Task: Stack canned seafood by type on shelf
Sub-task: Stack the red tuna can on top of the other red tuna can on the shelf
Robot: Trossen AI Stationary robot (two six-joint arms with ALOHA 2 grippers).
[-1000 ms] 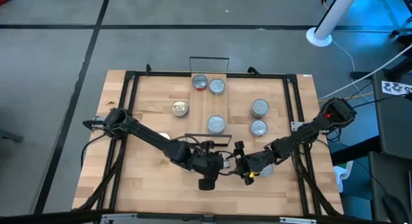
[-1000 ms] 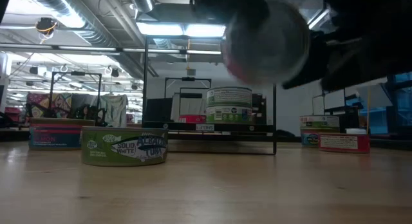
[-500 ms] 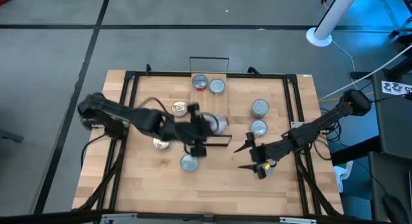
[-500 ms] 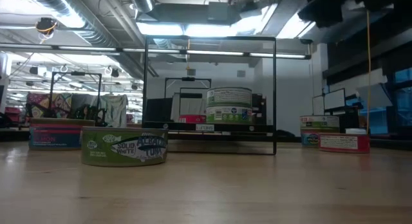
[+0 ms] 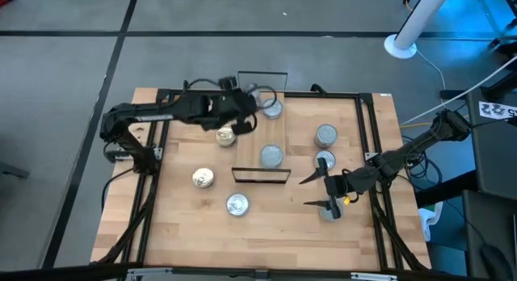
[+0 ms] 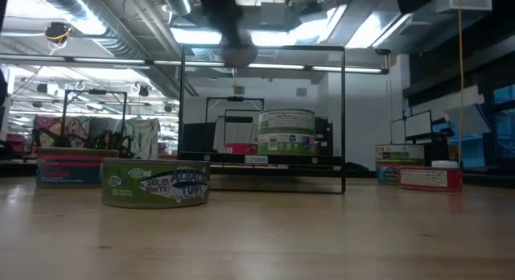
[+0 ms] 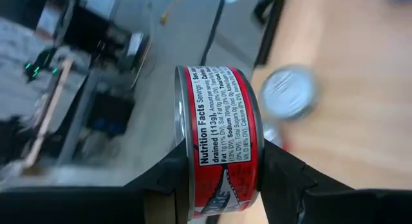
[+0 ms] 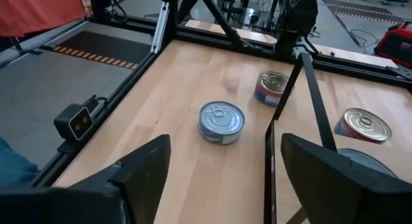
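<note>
Left wrist view shows the red tin point(image 7: 219, 121) clamped by its sides between the left tool's point(image 7: 219, 176) two dark fingers, label sideways, with a silver-topped tin point(image 7: 290, 94) blurred on the wood beyond. In the high view the left tool point(image 5: 241, 110) now hangs over the far end of the shelf point(image 5: 266, 132), just beside the silver tin point(image 5: 272, 109) lying there. A second ago both tools were close together at the near middle of the counter point(image 5: 283, 232). Since then the left arm has swung away over the shelf, and the right tool point(image 5: 311, 193) has drawn back toward the right side, its fingers spread wide and holding nothing, just beside a tin point(image 5: 329, 210) near the right rail.

The carry therefore looks nearly done, and what remains for this tin is probably the lowering onto the far end of the shelf, where a red-sided tin showed a second ago; the arm now hides that spot.

Another tin point(image 5: 271, 156) sits mid-shelf. The rest lie loose on the counter: two gold-topped point(image 5: 226, 136) point(image 5: 202, 178), one silver point(image 5: 237, 203) in front, three point(image 5: 325, 136) point(image 5: 324, 161) to the right.
</note>
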